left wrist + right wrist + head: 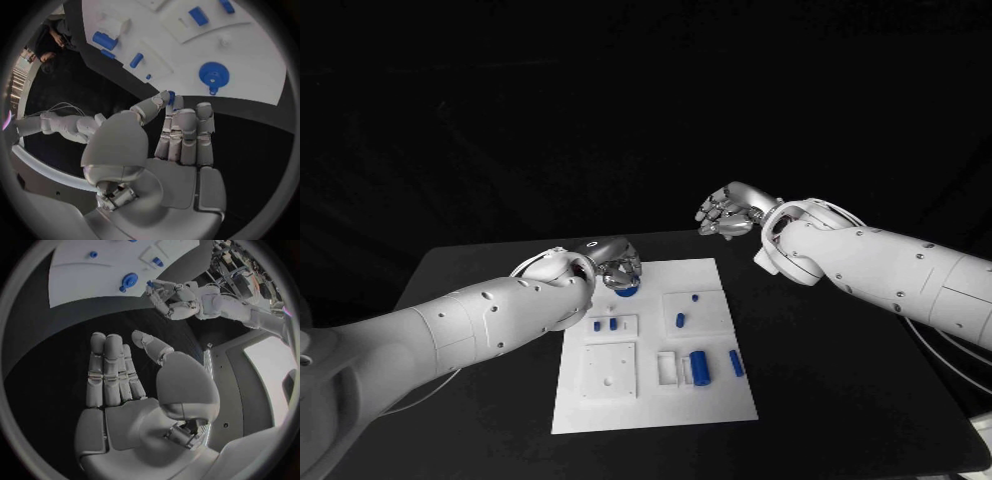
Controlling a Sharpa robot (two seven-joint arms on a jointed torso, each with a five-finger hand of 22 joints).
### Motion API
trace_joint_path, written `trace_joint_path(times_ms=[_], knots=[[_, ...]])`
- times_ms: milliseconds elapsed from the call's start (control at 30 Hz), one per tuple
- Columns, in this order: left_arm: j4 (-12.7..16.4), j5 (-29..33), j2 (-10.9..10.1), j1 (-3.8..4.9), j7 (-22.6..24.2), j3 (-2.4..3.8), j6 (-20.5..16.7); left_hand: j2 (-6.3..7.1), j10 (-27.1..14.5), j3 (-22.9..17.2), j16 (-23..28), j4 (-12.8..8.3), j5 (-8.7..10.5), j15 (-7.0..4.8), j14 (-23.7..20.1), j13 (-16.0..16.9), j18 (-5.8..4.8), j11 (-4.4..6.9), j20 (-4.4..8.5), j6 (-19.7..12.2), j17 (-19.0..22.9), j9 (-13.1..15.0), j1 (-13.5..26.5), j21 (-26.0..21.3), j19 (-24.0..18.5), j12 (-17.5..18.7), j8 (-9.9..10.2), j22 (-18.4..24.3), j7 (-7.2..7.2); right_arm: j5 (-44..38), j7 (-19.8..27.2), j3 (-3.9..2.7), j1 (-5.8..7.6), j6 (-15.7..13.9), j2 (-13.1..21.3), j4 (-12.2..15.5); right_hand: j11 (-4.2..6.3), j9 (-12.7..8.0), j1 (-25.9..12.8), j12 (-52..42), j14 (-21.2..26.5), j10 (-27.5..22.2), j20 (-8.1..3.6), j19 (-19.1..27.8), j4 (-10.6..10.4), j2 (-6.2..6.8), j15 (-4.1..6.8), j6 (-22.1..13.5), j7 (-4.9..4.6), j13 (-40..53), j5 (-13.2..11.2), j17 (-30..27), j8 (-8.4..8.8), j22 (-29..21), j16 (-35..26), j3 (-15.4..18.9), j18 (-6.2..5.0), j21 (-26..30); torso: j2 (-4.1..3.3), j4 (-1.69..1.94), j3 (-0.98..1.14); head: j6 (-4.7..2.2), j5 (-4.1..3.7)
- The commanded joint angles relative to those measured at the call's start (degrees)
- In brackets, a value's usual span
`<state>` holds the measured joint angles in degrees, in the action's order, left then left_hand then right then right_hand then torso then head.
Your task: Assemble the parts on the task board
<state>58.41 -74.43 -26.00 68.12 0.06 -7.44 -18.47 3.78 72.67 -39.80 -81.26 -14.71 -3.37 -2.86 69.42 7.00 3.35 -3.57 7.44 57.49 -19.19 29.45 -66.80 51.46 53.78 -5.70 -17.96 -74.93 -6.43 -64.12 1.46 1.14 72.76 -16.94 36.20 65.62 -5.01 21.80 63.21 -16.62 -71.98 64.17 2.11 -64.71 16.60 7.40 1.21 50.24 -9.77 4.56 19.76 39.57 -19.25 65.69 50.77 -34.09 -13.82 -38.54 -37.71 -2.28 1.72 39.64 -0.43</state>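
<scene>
Left hand (172, 135): a small blue piece (171, 97) is pinched at the thumb and fingertips, the other fingers laid together, above the board's 11 o'clock corner.
Right hand (125, 385): held part open, fingers side by side, nothing gripped (well off the board, at 1 o'clock).
Board (718, 390): a round blue part (625, 292) is seen at 11 o'clock; further blue parts (697, 368) lie near 5 o'clock.
Advice: the pinched piece should be lined up over its seat before being lowered, and the pinch kept light.
</scene>
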Motion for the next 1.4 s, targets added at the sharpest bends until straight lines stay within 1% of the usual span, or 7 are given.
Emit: trace_joint_path(times_ms=[33,200,467,833,933,1133,1400], knots=[[0.27,1.82,-1.04,0.07,0.98,-0.06,0.93,-0.11,0.35,-0.31,-0.40,-0.07,-0.15,-0.13,0.46,0.06,1.93,0.04,0.99,0.46,-0.09,0.02,-0.07,0.30,0.28,-0.12,-0.32,-1.06,0.07,-0.04,0.25,-0.02,0.00,0.18,0.16,0.10,-0.03,-0.08,-0.37,0.23,-0.22,0.40,-0.25,-0.08,0.00,-0.12,0.22,-0.05,-0.22,-0.06,0.35,0.09,-0.08,0.06,0.15,-0.41,-1.18,-0.28,0.08,0.21,-0.06,0.02,0.18],[-0.85,1.91,-2.42,0.01,1.84,-0.16,0.89,-0.11,0.37,-0.33,-0.40,-0.08,-0.15,-0.13,0.47,0.06,1.93,0.05,1.00,0.48,-0.09,0.01,-0.07,0.32,0.31,-0.12,-0.32,-1.06,0.07,-0.04,0.26,-0.02,-0.01,0.18,0.37,0.15,-0.03,-0.08,-0.37,0.25,-0.23,0.41,-0.25,-0.08,0.00,-0.12,0.22,-0.05,-0.22,-0.06,0.39,0.10,-0.09,0.06,0.15,-0.43,-1.18,-0.28,-0.03,0.27,-0.19,0.06,0.18],[-1.97,2.10,-4.32,-0.39,2.63,-0.21,0.73,-0.10,0.44,-0.37,-0.42,-0.11,-0.15,-0.16,0.51,0.06,1.95,0.07,1.04,0.52,-0.09,-0.01,-0.09,0.38,0.39,-0.13,-0.33,-1.06,0.08,-0.04,0.28,-0.02,-0.02,0.17,0.50,0.21,-0.03,-0.08,-0.37,0.28,-0.23,0.43,-0.26,-0.09,-0.01,-0.13,0.22,-0.04,-0.22,-0.06,0.46,0.12,-0.09,0.08,0.15,-0.46,-1.18,-0.29,0.02,0.16,-0.09,0.24,0.84],[-3.09,1.62,-3.83,-3.70,3.77,-0.22,0.02,-0.08,0.52,-0.43,-0.47,-0.13,-0.18,-0.19,0.59,0.06,1.96,0.10,1.09,0.58,-0.11,-0.03,-0.10,0.47,0.50,-0.12,-0.35,-1.06,0.10,-0.04,0.35,-0.02,-0.09,0.13,0.50,0.23,-0.04,-0.08,-0.39,0.33,-0.24,0.45,-0.26,-0.10,-0.01,-0.15,0.22,-0.05,-0.22,-0.06,0.53,0.14,-0.09,0.10,0.15,-0.49,-1.18,-0.29,0.00,0.00,-0.06,0.36,1.27],[-3.42,1.60,-3.74,-4.23,3.96,-0.22,-0.05,-0.08,0.53,-0.44,-0.48,-0.13,-0.18,-0.19,0.60,0.06,1.96,0.10,1.10,0.58,-0.11,-0.04,-0.10,0.49,0.53,-0.11,-0.35,-1.07,0.10,-0.04,0.36,-0.02,-0.11,0.13,0.55,0.21,-0.04,-0.08,-0.40,0.35,-0.24,0.45,-0.26,-0.11,-0.02,-0.15,0.22,-0.06,-0.22,-0.06,0.55,0.15,-0.09,0.10,0.15,-0.50,-1.18,-0.29,-0.03,0.00,-0.10,0.45,1.23],[-3.34,1.57,-4.01,-4.60,4.09,-0.22,-0.03,-0.07,0.55,-0.46,-0.49,-0.14,-0.19,-0.20,0.62,0.05,1.96,0.11,1.11,0.60,-0.12,-0.05,-0.11,0.53,0.57,-0.10,-0.35,-1.07,0.10,-0.03,0.36,-0.02,-0.12,0.16,0.65,0.29,-0.04,-0.08,-0.42,0.38,-0.25,0.46,-0.26,-0.12,-0.02,-0.16,0.22,-0.07,-0.23,-0.06,0.57,0.17,-0.09,0.11,0.14,-0.52,-1.18,-0.30,0.01,-0.04,0.07,0.68,1.21],[-3.74,1.09,-3.44,-4.67,3.96,-0.23,0.33,-0.07,0.57,-0.49,-0.50,-0.16,-0.22,-0.20,0.64,0.05,1.97,0.12,1.13,0.61,-0.12,-0.07,-0.11,0.56,0.60,-0.08,-0.34,-1.07,0.11,-0.03,0.38,-0.02,-0.12,0.14,0.60,0.32,-0.04,-0.08,-0.43,0.41,-0.26,0.49,-0.26,-0.13,-0.02,-0.17,0.22,-0.08,-0.23,-0.06,0.59,0.19,-0.09,0.13,0.14,-0.55,-1.18,-0.30,0.02,-0.04,0.03,0.70,1.23]])
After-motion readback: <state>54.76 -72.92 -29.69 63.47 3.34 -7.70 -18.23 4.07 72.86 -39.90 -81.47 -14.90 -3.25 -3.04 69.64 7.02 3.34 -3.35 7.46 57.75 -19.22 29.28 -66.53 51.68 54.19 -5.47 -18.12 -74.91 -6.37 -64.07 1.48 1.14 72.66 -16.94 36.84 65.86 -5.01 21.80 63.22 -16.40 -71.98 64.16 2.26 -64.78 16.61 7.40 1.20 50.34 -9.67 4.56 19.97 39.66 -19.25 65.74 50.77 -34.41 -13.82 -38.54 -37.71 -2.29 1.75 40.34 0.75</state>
